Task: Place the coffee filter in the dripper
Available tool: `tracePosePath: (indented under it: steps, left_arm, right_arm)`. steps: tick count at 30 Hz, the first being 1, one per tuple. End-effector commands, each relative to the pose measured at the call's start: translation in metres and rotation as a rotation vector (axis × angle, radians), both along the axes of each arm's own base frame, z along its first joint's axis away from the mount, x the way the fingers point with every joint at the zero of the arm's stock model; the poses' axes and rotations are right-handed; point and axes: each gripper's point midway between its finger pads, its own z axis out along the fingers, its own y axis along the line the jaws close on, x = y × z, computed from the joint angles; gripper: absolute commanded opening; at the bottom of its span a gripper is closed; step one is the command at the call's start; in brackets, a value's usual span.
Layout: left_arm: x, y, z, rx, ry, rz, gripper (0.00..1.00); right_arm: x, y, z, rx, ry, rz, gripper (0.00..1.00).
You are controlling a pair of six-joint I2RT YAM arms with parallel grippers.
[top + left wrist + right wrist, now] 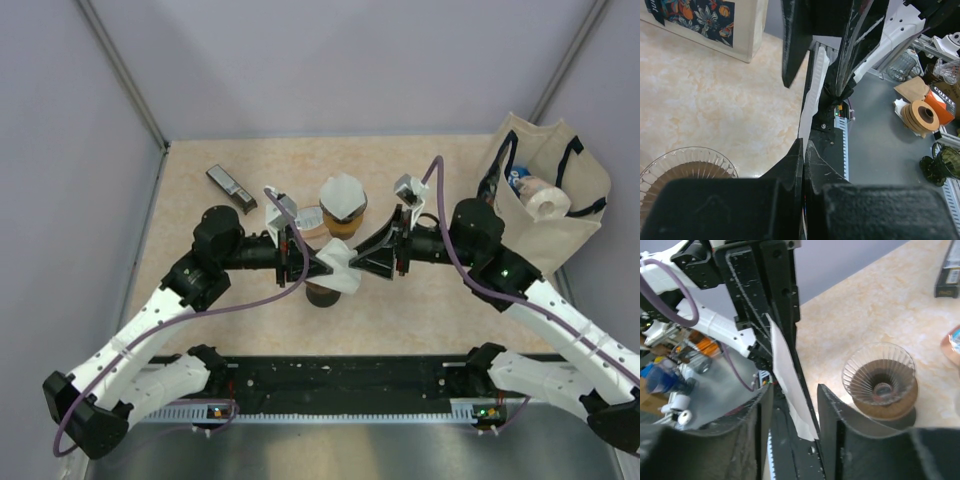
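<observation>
At the far left of the surface [420,310] lies a dark bar-shaped item [231,188], well apart from the work. Right of it, the left end effector [803,147] is closed on the white paper coffee filter [785,365], pinching its folded edge and holding it in the air at the middle of the scene. The glass ribbed dripper [879,375] stands on a brown base just below and slightly to the near side of the filter, its mouth bare and facing up, so the filter is not yet in it. From the right, the right end effector [795,390] straddles the same sheet, jaws narrowly parted with the paper hanging in the gap and not clamped. Far right, a canvas tote bag [560,220] stands clear of both arms. The filter looks very light, thin and limp: it will probably crease, sag or cling to a pad, and could drift when let go. A pinch on the seamed edge, as the left has it, seems the safest hold, with the pointed end aimed into the cone.
</observation>
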Motion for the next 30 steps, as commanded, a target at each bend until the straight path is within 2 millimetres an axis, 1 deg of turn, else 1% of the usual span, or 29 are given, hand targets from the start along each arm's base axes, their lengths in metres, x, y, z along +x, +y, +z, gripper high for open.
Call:
tracePosePath:
  steps: [1, 4, 6, 9, 11, 15, 21, 26, 30]
  left_arm:
    - [-0.011, 0.001, 0.016, -0.058, -0.099, -0.056, 0.00]
    - [-0.011, 0.003, 0.016, -0.058, -0.103, -0.043, 0.00]
    - [-0.010, 0.003, 0.016, -0.057, -0.105, -0.037, 0.00]
    - [-0.009, 0.002, 0.016, -0.054, -0.101, -0.033, 0.00]
    - [-0.006, 0.002, 0.016, -0.048, -0.095, -0.019, 0.00]
    - [-0.004, 0.002, 0.015, -0.043, -0.087, -0.013, 0.00]
    - [-0.002, 0.001, 0.015, -0.043, -0.081, -0.005, 0.00]
    - [0.001, 0.000, 0.016, -0.041, -0.075, 0.007, 0.00]
    - [0.004, 0.001, 0.016, -0.035, -0.072, 0.029, 0.00]
  right_arm:
    - [0.017, -0.024, 0.000, -0.032, -0.075, -0.173, 0.48]
    - [0.022, -0.038, -0.003, -0.040, -0.115, -0.253, 0.53]
    - [0.021, -0.043, -0.001, -0.036, -0.136, -0.271, 0.53]
    - [0.023, -0.047, -0.005, -0.056, -0.144, -0.293, 0.54]
    - [0.023, -0.045, -0.008, -0.066, -0.138, -0.280, 0.54]
    - [0.016, -0.034, -0.016, -0.082, -0.119, -0.189, 0.54]
    - [0.017, -0.024, -0.026, -0.107, -0.087, -0.146, 0.53]
    - [0.009, -0.021, -0.026, -0.097, -0.085, -0.094, 0.53]
    - [0.003, -0.021, -0.022, -0.084, -0.088, -0.074, 0.53]
